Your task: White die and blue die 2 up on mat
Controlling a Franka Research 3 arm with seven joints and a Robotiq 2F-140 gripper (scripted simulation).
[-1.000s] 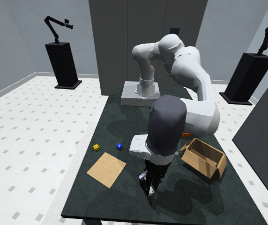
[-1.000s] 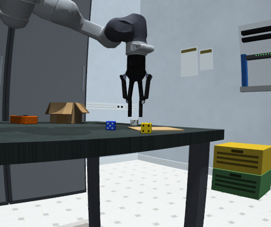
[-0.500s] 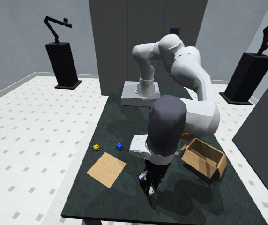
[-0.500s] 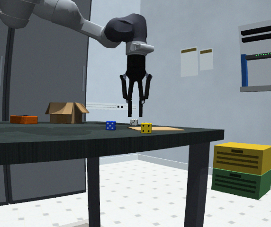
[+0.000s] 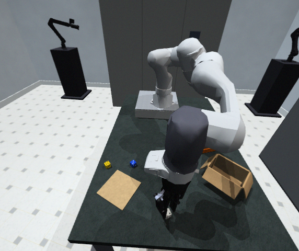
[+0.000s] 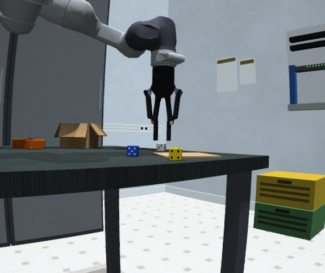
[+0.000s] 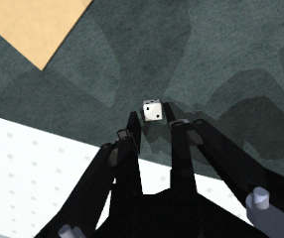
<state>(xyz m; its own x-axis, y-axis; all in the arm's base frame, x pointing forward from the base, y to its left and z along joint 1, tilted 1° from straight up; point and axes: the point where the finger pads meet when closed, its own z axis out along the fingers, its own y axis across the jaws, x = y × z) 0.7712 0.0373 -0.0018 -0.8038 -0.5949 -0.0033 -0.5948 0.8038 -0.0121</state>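
Note:
The white die (image 5: pixel 168 213) (image 6: pixel 161 147) (image 7: pixel 152 110) sits flat on the table, off the mat; its upper face shows 2 pips in the wrist view. My gripper (image 6: pixel 162 140) is partly open and empty, its fingertips a little above the white die, one to each side of it in the wrist view. The blue die (image 5: pixel 133 163) (image 6: pixel 132 151) sits flat off the mat, with 5 on the side facing the exterior camera. The yellow die (image 5: pixel 107 164) (image 6: pixel 175 153) sits flat off the mat, with 4 on that side. I cannot read the blue and yellow top numbers surely.
The tan mat (image 5: pixel 118 189) (image 6: pixel 198 154) (image 7: pixel 38 30) lies left of the gripper in the top view. An open cardboard box (image 5: pixel 222 181) (image 6: pixel 73 143) stands to the right, with an orange object (image 5: pixel 208 150) (image 6: pixel 28 144) behind it. The table's front edge is near the white die.

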